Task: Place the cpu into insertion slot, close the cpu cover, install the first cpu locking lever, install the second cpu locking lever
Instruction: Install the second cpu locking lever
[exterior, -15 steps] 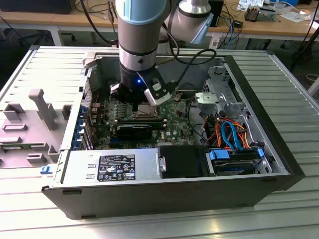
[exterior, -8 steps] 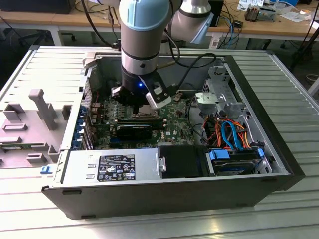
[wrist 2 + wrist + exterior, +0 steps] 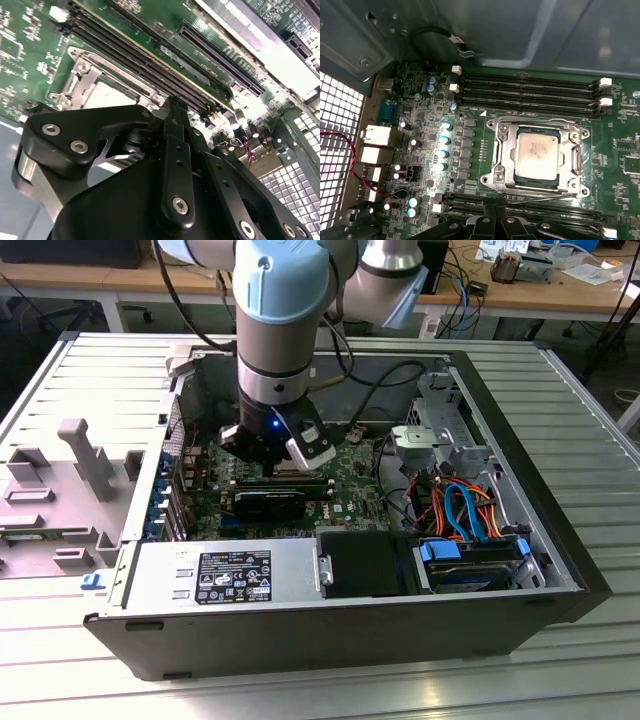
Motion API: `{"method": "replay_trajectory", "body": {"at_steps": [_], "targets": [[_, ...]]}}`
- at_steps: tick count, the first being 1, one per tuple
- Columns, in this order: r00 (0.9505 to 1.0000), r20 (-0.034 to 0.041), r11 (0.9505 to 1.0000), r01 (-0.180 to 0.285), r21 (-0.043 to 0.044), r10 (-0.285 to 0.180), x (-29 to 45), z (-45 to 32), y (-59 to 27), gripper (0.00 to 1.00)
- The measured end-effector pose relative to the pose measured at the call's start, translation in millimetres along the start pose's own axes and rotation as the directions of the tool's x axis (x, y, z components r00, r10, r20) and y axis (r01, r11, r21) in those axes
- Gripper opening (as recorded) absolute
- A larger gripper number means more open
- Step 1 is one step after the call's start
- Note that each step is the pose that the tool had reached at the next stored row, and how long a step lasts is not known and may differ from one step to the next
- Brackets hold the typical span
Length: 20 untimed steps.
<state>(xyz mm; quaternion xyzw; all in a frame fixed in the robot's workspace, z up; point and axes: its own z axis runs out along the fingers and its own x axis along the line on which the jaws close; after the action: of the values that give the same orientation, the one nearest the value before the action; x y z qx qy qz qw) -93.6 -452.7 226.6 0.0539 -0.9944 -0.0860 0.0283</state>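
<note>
With the cpu (image 3: 537,155) seated in the insertion slot (image 3: 488,178), framed by the cpu cover (image 3: 507,150), and the gripper (image 3: 495,220) clenched empty beside it, risks scraping the board through a misjudged descent.

Socket (image 3: 268,472) is hidden behind the arm's wrist in the exterior view. In the second wrist view, chip (image 3: 107,92) is partly covered by the gripper (image 3: 172,107) body. Fingertips are cut off by the frame edge in the first wrist view.

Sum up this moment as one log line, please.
cpu seated in insertion slot | cpu cover closed | end effector beside slot
</note>
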Motion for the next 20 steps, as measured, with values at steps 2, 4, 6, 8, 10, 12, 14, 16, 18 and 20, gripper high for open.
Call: {"method": "replay_trajectory", "body": {"at_steps": [2,4,6,8,10,12,14,16,18,20], "targets": [[1.0000,0.0000,1.0000,0.000,-0.0001,0.000,1.1,5.1,-1.0,0.11],[1.0000,0.0001,1.0000,0.000,0.0000,0.000,1.2,11.3,-2.5,0.11],[1.0000,0.0001,1.0000,0.000,0.0000,0.000,2.0,12.8,-2.6,0.11],[1.0000,0.0000,1.0000,0.000,-0.0001,0.000,4.2,16.1,-2.9,0.11],[1.0000,0.0000,1.0000,0.000,0.0000,0.000,4.8,18.6,-3.3,0.11],[1.0000,0.0000,1.0000,0.000,-0.0002,0.000,4.9,20.5,-3.7,0.11],[1.0000,-0.0001,1.0000,0.000,-0.0007,0.000,5.0,20.7,-3.7,0.11],[1.0000,0.0006,1.0000,0.000,-0.0048,0.000,5.0,21.0,-3.5,0.11],[1.0000,0.0008,1.0000,0.001,-0.0077,-0.001,5.0,21.6,-2.9,0.11],[1.0000,0.0008,1.0000,0.000,-0.0080,0.000,4.9,21.9,-2.1,0.11]]}}
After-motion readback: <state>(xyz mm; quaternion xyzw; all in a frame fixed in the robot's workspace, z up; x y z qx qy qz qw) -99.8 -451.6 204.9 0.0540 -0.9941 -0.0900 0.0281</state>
